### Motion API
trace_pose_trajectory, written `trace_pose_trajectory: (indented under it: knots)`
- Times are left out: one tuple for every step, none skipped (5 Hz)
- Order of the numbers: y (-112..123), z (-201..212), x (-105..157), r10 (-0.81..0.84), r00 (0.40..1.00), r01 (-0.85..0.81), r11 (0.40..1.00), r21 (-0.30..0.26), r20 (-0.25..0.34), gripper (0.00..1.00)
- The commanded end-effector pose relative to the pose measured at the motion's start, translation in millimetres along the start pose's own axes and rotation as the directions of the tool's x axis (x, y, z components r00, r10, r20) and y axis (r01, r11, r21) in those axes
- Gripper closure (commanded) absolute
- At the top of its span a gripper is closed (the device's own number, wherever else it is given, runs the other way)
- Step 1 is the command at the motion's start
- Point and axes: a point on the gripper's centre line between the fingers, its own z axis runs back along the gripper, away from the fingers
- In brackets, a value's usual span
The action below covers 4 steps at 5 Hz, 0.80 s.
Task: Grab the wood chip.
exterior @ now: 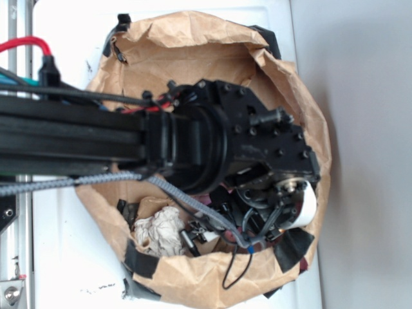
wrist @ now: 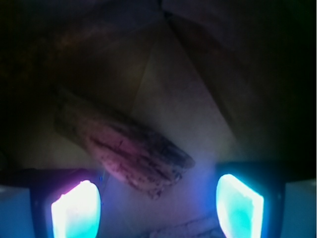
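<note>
While the gripper (wrist: 157, 203) is hanging spread and empty, the wood chip (wrist: 130, 153) is lying just ahead, leftward, its long axis slanting diagonally across the finger gap.

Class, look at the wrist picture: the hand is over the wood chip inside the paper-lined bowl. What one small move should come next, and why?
Probably ease the hand straight down, a touch to the left in the wrist picture. The two glowing fingers stand apart and the wood chip lies slanted between and above them in that picture, nearer the left-hand one, not yet gripped. Lowering should bring the chip between the fingers before closing.
</note>
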Motion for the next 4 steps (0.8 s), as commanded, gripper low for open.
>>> trace_pose_trajectory:
  knots:
    - [-50.0, 26.9, 7.2, -0.219, 0.976, 0.218, 0.974, 0.056, 0.013, 0.0]
    - [-76.4, 31.8, 12.7, -0.236, 0.972, 0.236, 0.969, 0.068, 0.001, 0.0]
    - [-76.4, 31.8, 12.7, -0.236, 0.972, 0.236, 0.969, 0.068, 0.001, 0.0]
    - [-76.4, 31.8, 12.7, -0.236, 0.972, 0.236, 0.969, 0.068, 0.001, 0.0]
